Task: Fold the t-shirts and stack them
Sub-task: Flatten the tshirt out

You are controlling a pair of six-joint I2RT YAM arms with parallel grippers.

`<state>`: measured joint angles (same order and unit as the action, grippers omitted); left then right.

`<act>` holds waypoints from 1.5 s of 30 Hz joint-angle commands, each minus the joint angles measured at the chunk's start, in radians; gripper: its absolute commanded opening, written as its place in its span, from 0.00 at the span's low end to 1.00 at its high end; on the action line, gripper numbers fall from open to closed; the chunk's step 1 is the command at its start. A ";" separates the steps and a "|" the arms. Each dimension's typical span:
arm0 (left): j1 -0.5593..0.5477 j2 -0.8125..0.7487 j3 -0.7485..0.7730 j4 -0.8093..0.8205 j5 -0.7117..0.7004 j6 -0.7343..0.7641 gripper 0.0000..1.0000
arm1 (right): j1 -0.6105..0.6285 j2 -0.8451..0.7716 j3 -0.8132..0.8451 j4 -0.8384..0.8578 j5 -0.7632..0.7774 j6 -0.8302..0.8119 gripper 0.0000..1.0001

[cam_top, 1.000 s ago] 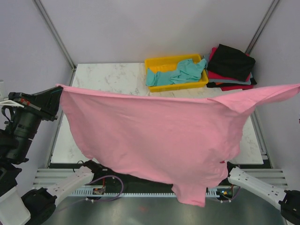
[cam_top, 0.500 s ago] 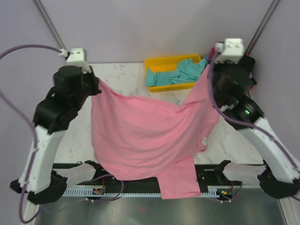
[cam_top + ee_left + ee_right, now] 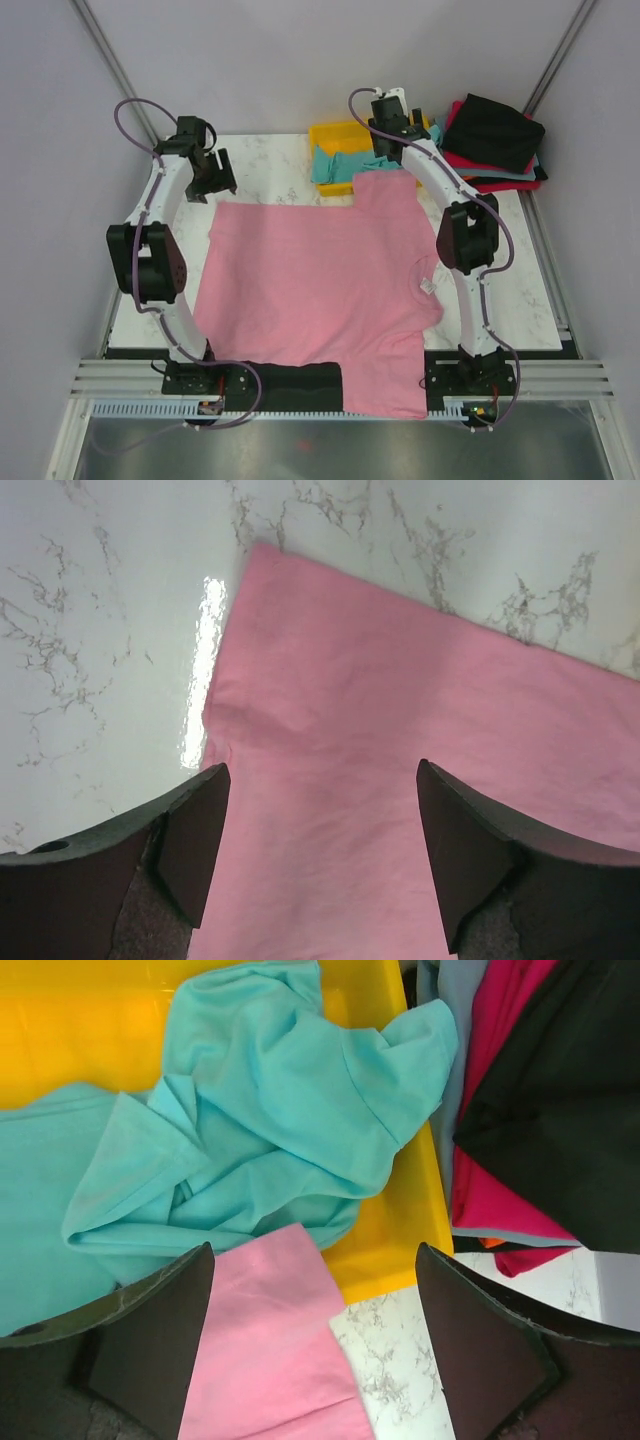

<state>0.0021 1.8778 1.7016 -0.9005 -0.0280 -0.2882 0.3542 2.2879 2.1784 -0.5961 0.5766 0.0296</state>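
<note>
The pink t-shirt (image 3: pixel 315 275) lies spread flat across the table, with one sleeve hanging over the near edge. My left gripper (image 3: pixel 210 178) stands open just above its far left corner (image 3: pixel 400 700), nothing between the fingers (image 3: pixel 195 830). My right gripper (image 3: pixel 315 1250) is open over the far right corner (image 3: pixel 270 1350), which rests against the tray. A teal t-shirt (image 3: pixel 280 1090) is crumpled in that tray. Black (image 3: pixel 495 130) and red (image 3: pixel 500 180) t-shirts are stacked at the far right corner of the table.
The yellow plastic tray (image 3: pixel 335 130) sits at the far edge between the two grippers. Bare marble table (image 3: pixel 100 630) shows left of the pink shirt and on the right (image 3: pixel 520 280). Purple walls and slanted frame poles surround the table.
The pink shirt hung in the air between both shut grippers; it was swung forward and laid flat. Both grippers have opened, let go of its corners, and hover at the far side.
</note>
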 commanded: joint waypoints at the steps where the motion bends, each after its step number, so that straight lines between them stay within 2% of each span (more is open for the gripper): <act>1: -0.011 -0.140 0.033 0.023 0.030 -0.011 0.83 | 0.008 -0.188 -0.068 0.053 -0.038 0.061 0.90; 5: -0.011 -0.212 -0.075 0.070 0.030 -0.040 0.81 | 0.006 -0.401 -0.326 0.126 -0.138 0.156 0.91; 6: -0.011 -0.247 -0.151 0.089 0.037 -0.051 0.81 | 0.006 -0.438 -0.448 0.140 -0.174 0.171 0.91; 8: -0.011 -0.293 -0.235 0.148 0.081 -0.075 0.79 | 0.005 -0.545 -0.572 0.182 -0.277 0.220 0.92; 13: -0.013 -0.466 -0.471 0.216 0.140 -0.098 0.77 | 0.008 -0.728 -0.930 0.226 -0.414 0.292 0.92; 17: -0.014 -0.572 -0.574 0.215 0.168 -0.082 0.75 | 0.009 -0.879 -1.120 0.234 -0.491 0.355 0.94; 21: -0.014 -0.582 -0.634 0.222 0.122 -0.074 0.75 | 0.008 -0.906 -1.265 0.265 -0.521 0.404 0.96; 25: -0.013 -0.525 -0.640 0.259 0.218 -0.138 0.73 | 0.008 -0.767 -1.234 0.298 -0.616 0.391 0.95; 27: -0.014 -0.507 -0.672 0.331 0.260 -0.172 0.73 | 0.009 -0.714 -1.206 0.329 -0.618 0.389 0.96; 29: -0.014 -0.468 -0.684 0.376 0.243 -0.212 0.73 | 0.005 -0.625 -1.172 0.334 -0.621 0.385 0.96; 34: -0.013 -0.254 -0.660 0.406 0.172 -0.265 0.70 | -0.030 -0.428 -1.037 0.332 -0.624 0.383 0.95; 38: -0.014 -0.143 -0.634 0.459 0.154 -0.311 0.70 | -0.067 -0.338 -0.939 0.311 -0.623 0.377 0.95; 45: -0.013 0.058 -0.440 0.476 0.149 -0.332 0.68 | -0.121 -0.197 -0.717 0.268 -0.618 0.345 0.95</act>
<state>-0.0116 1.8576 1.1942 -0.4957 0.1566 -0.5838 0.2577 2.0132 1.3746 -0.2920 -0.0475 0.3950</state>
